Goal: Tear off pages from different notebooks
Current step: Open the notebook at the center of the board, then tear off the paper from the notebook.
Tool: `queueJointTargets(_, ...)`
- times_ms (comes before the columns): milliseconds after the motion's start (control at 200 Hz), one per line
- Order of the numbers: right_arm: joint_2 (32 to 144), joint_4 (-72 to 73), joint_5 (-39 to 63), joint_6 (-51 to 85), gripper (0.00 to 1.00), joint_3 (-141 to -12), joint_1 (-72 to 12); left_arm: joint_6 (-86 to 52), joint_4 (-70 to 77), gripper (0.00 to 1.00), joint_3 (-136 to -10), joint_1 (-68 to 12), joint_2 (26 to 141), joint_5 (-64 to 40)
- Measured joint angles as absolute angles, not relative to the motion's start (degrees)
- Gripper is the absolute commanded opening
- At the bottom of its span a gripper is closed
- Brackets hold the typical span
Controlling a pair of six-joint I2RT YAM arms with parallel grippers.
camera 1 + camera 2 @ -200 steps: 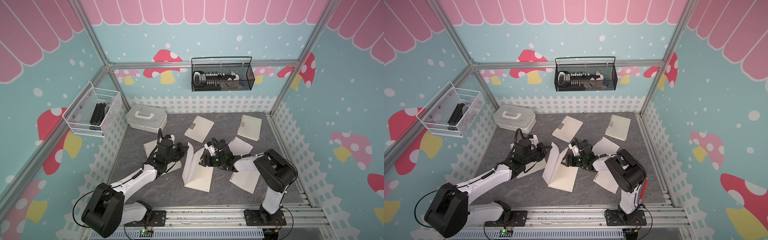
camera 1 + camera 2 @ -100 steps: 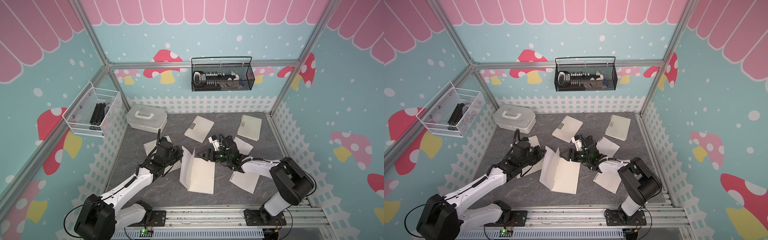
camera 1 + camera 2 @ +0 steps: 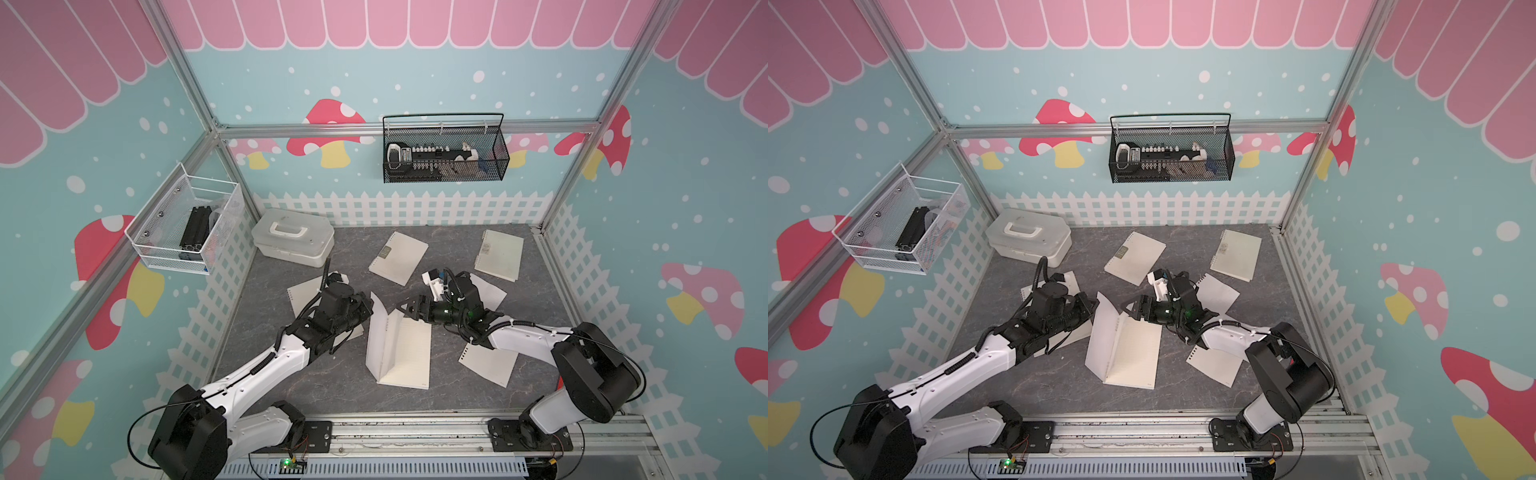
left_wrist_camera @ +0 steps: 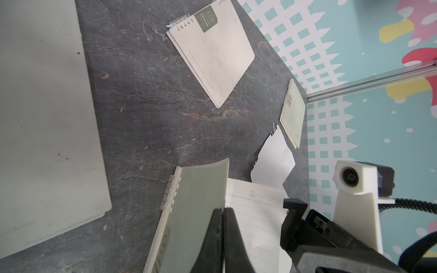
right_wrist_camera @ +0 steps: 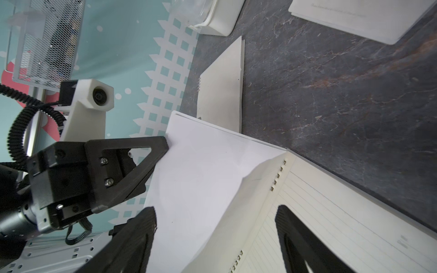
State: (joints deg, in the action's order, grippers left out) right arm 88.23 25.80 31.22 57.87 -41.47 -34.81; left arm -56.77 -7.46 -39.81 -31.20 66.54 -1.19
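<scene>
Left wrist view shows the left claw (image 4: 222, 227) pinched together on the raised cover (image 4: 201, 193) of the open notebook (image 3: 405, 357). The right claw (image 5: 216, 209) stands with jaws wide apart over that notebook's coil. Two closed notebooks (image 3: 399, 257) lie beyond the open notebook, and loose pages (image 3: 490, 363) lie just beside it on the right arm's side.

Right gripper (image 3: 407, 311) jaws stand wider than a second ago. Right arm (image 3: 523, 336) swings its elbow outward. Open notebook (image 3: 409, 353) lies squarer, lined page flatter on tabletop (image 3: 340, 386); left gripper (image 3: 368, 305) hardly moves.
</scene>
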Motion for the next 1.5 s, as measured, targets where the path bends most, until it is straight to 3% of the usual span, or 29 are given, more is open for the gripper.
queueJointTargets(165, 89.0, 19.7, 29.1, 55.6, 0.53, -41.7, -34.8, -56.8, -7.5, 0.0, -39.8, -31.2, 66.8, -0.6)
queueJointTargets(255, 90.3, 16.0, 27.5, 54.0, 0.44, -41.8, -34.8, -56.7, -7.4, 0.22, -39.8, -31.2, 67.1, -0.5)
queueJointTargets(335, 91.9, 13.5, 26.1, 52.6, 0.34, -41.9, -34.8, -56.9, -7.0, 0.34, -39.8, -31.2, 67.9, -0.6)
queueJointTargets(505, 96.4, 11.1, 25.1, 50.3, 0.11, -42.7, -34.8, -57.0, -6.0, 0.37, -39.8, -31.2, 71.3, -1.3)
queueJointTargets(630, 99.6, 9.8, 25.0, 48.6, 0.06, -44.9, -34.8, -56.7, -5.8, 0.37, -39.8, -31.1, 72.6, -1.7)
queueJointTargets(840, 97.4, 3.5, 19.4, 40.9, 0.02, -49.1, -37.5, -55.7, -5.8, 0.0, -39.8, -28.2, 73.5, -3.2)
queueJointTargets(1161, 93.0, -4.6, 0.4, 19.9, 0.0, -57.4, -54.5, -58.4, -6.9, 0.0, -42.7, -26.5, 79.4, -3.3)
queueJointTargets(1501, 95.4, -3.5, -3.8, 9.2, 0.0, -56.9, -67.5, -65.0, -5.7, 0.0, -39.0, -23.0, 79.3, 0.3)
